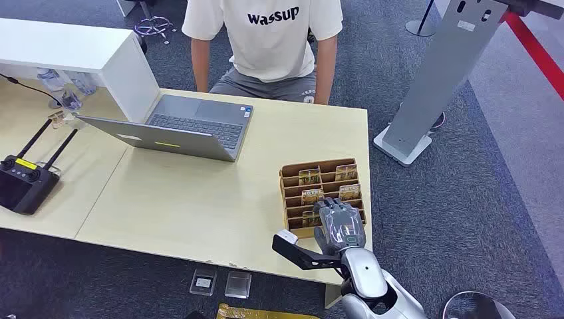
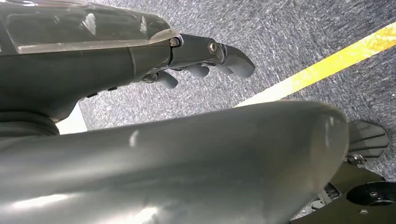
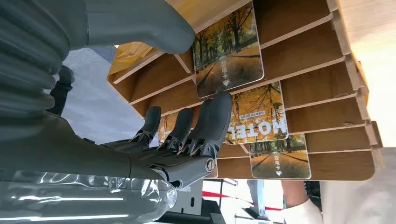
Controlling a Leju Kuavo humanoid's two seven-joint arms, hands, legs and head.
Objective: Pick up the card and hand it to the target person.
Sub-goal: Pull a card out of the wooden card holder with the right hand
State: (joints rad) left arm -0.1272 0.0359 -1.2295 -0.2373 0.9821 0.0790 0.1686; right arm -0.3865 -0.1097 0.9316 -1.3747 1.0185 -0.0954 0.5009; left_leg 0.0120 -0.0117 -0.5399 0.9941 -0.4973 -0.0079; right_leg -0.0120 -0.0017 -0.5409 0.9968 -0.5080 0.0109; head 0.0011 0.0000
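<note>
Right hand (image 1: 342,222) over the near end of the card rack (image 1: 290,193), fingers (image 3: 212,123) half bent at the knuckles, thumb (image 3: 140,28) apart on the other side. Grasping nothing: fingertips lie against the rack front beside the cards, none pinched. Nearest card (image 3: 228,49) upright in its slot, between thumb and fingers in the right wrist view; a second card marked HOTEL (image 3: 259,112) two slots on, just beside the fingertips; a third (image 3: 280,158) two slots further. Cannot tell whether any fingertip actually touches a card.

Rack stands at the right end of the counter (image 1: 199,199), near its front edge. Head view shows more cards in the far slots (image 1: 310,176).

Left hand (image 2: 205,58) hanging over grey carpet (image 2: 289,32) with a yellow line (image 2: 327,65), fingers loosely curled, nothing in them.

Person (image 1: 266,40) in a white shirt seated at the far side of the counter, behind an open laptop (image 1: 183,126). Black controller (image 1: 23,183) with antennas at the left end.
</note>
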